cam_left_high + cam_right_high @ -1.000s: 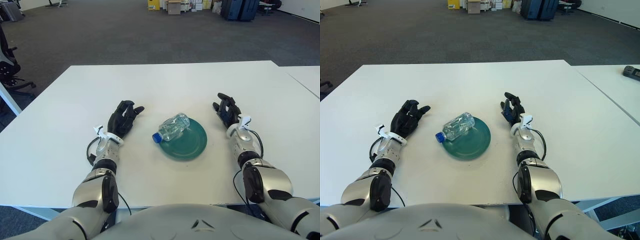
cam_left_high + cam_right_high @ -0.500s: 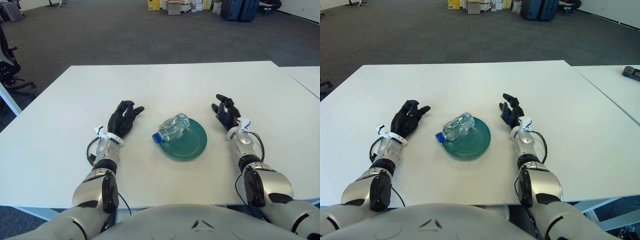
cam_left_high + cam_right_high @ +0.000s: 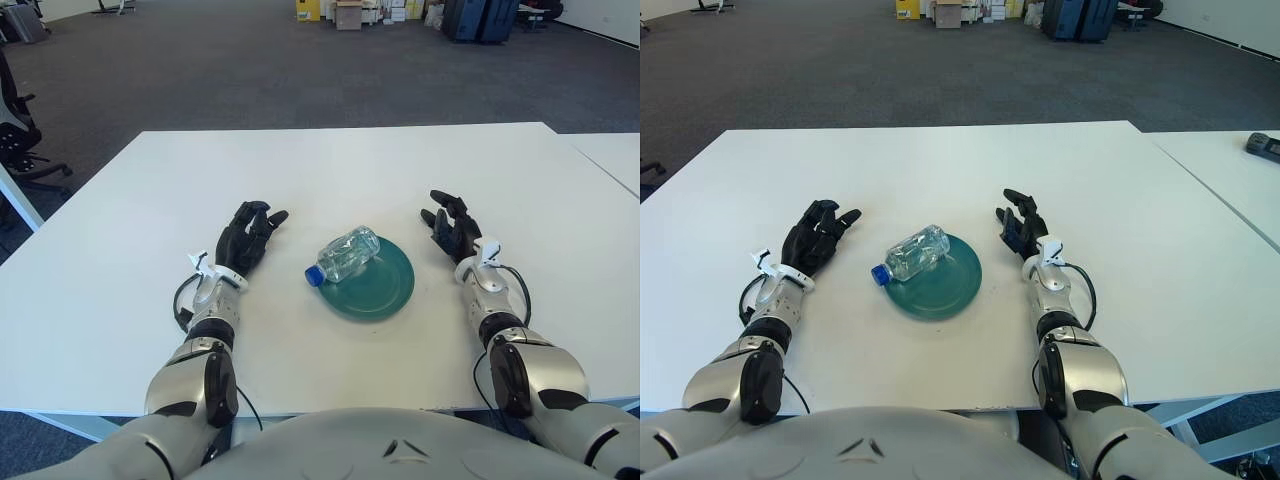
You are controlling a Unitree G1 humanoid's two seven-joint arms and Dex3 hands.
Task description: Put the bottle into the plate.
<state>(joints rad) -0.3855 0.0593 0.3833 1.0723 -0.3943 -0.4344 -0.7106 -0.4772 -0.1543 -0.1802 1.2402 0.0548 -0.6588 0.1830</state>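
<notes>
A clear plastic bottle [image 3: 347,253] with a blue cap lies on its side on the upper left part of a green plate [image 3: 378,286] at the table's middle. Its cap end sticks out over the plate's left rim. My left hand [image 3: 246,235] is held on its side above the table left of the plate, fingers spread, holding nothing. My right hand [image 3: 453,226] is held above the table right of the plate, fingers relaxed and open, apart from the plate.
The white table [image 3: 340,170] reaches far behind the plate. A second white table [image 3: 615,150] stands to the right with a dark object [image 3: 1264,144] on it. An office chair [image 3: 15,130] stands at the far left.
My right hand has drifted slightly back and toward the plate's side. The bottle, plate and left hand have not moved.
</notes>
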